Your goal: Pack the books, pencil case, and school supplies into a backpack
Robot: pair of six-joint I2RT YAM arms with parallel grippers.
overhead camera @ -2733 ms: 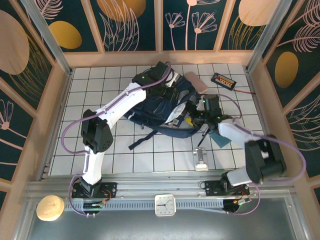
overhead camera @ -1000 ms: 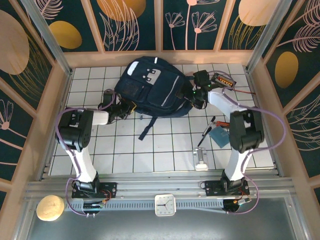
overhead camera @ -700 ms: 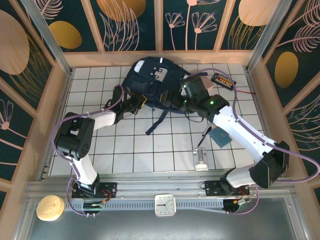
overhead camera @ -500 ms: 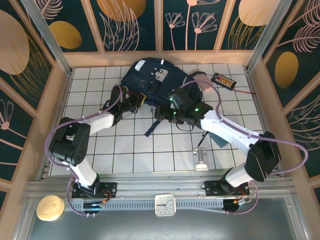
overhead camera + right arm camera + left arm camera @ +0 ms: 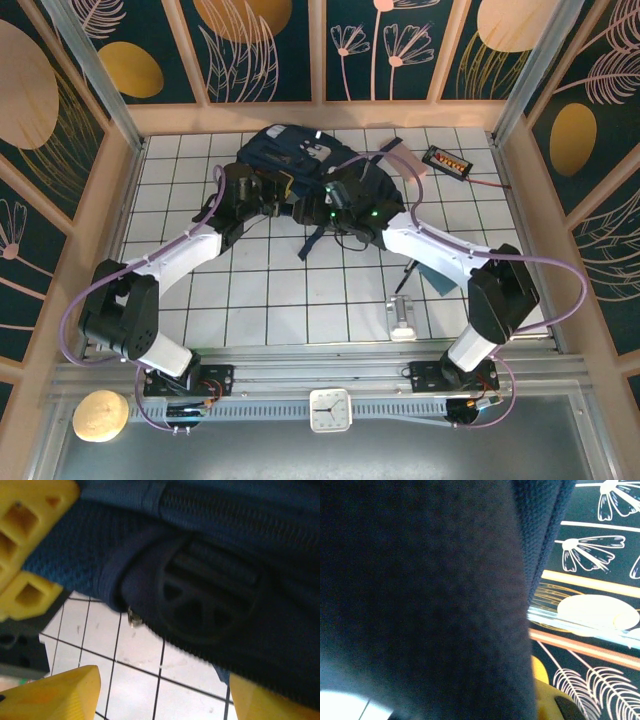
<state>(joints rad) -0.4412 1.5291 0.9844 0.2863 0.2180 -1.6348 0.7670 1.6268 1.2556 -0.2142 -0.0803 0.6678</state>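
Note:
The navy-blue backpack (image 5: 305,160) lies bunched at the back of the tiled table, a dark strap trailing forward. My left gripper (image 5: 265,190) is at its left edge, shut on the backpack; in the left wrist view dark fabric (image 5: 420,590) covers the jaws. My right gripper (image 5: 335,205) is at the bag's front edge, open. Its yellow fingertips (image 5: 65,695) stand wide apart over bare tile, just below a round buckle (image 5: 205,600). The pink pencil case (image 5: 397,153) lies right of the bag. A black pen (image 5: 408,270) and a teal notebook (image 5: 440,283) lie by the right arm.
A black gadget with a red wire (image 5: 447,160) sits at the back right. A small silver metal piece (image 5: 402,315) lies near the front. Wooden walls close in the table on three sides. Open tiles lie front left.
The backpack has been pulled and bunched toward the back wall. My right gripper slid left along its front edge and narrowed a little. My left arm stretched further out, still gripping.

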